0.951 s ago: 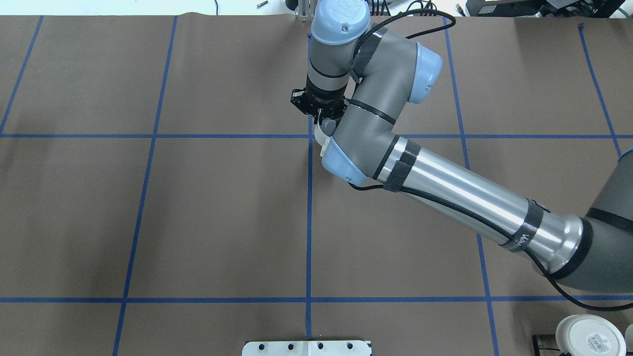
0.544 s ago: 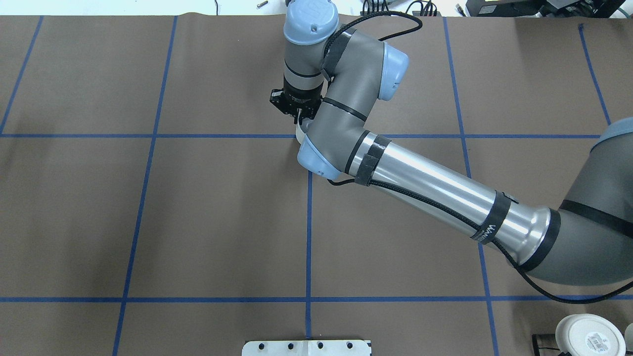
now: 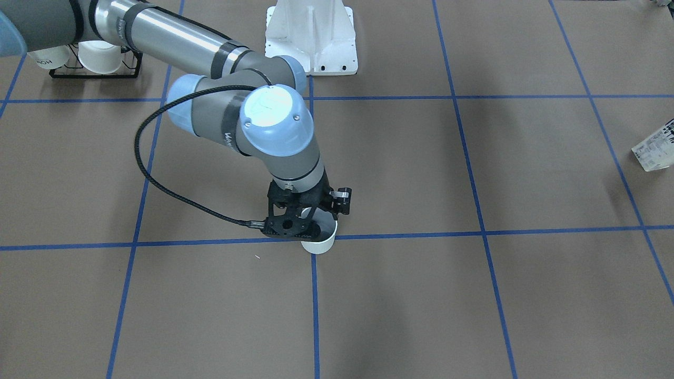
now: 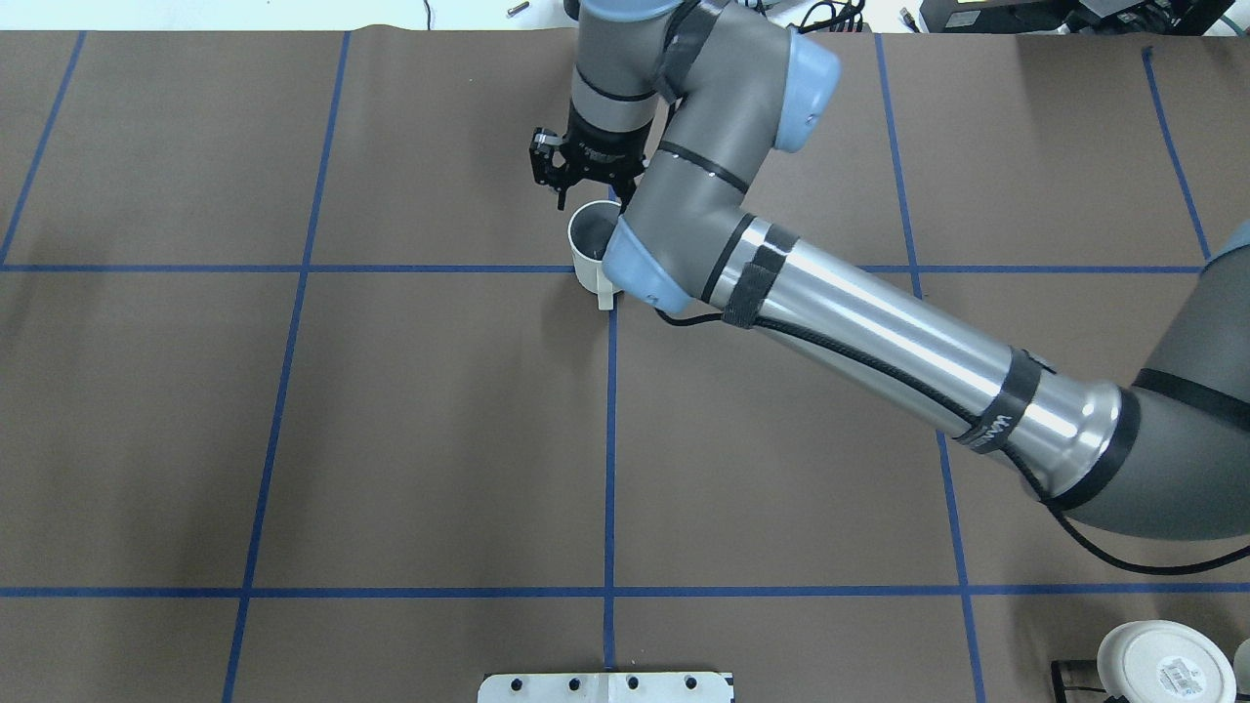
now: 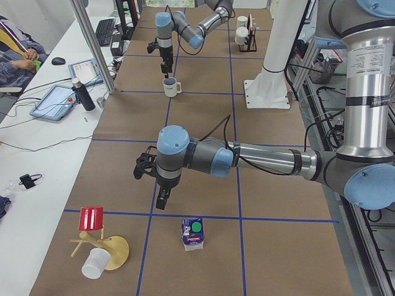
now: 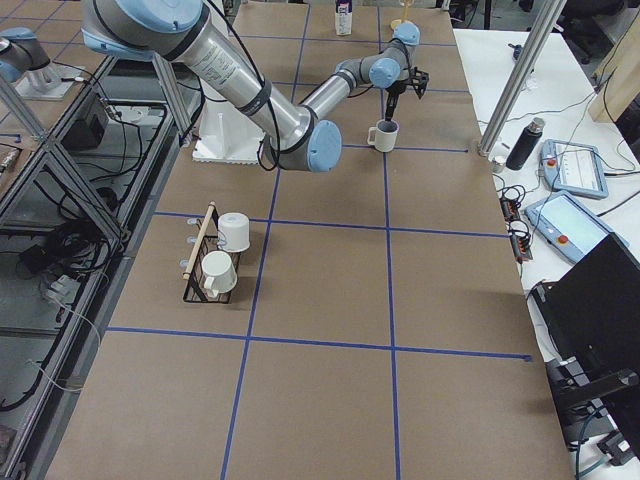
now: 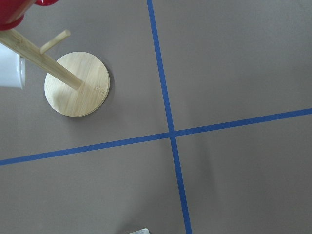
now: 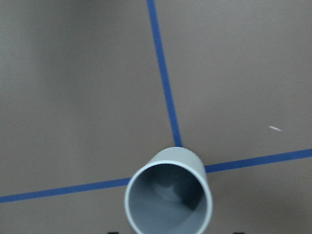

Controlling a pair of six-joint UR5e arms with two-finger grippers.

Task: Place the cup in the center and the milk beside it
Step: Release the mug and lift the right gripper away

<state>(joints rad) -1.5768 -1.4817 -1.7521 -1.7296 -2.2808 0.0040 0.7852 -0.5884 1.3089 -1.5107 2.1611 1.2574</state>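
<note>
Now: cup [image 4: 589, 246] down, right gripper [image 4: 584, 193] just above its rim

Your right gripper hangs over the cup, jaws apart and empty. Pull away sideways and a finger may clip the rim. The milk [image 5: 193, 234] stands near the left gripper [image 5: 162, 202]; whether that one is spread or closed, I cannot tell.

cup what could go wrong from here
The right gripper hangs just above the cup; a sideways retreat could clip its rim and tip it. The milk sits far off by the left gripper; brought in while the right arm spans the centre, it could bump arm or cup.
</note>
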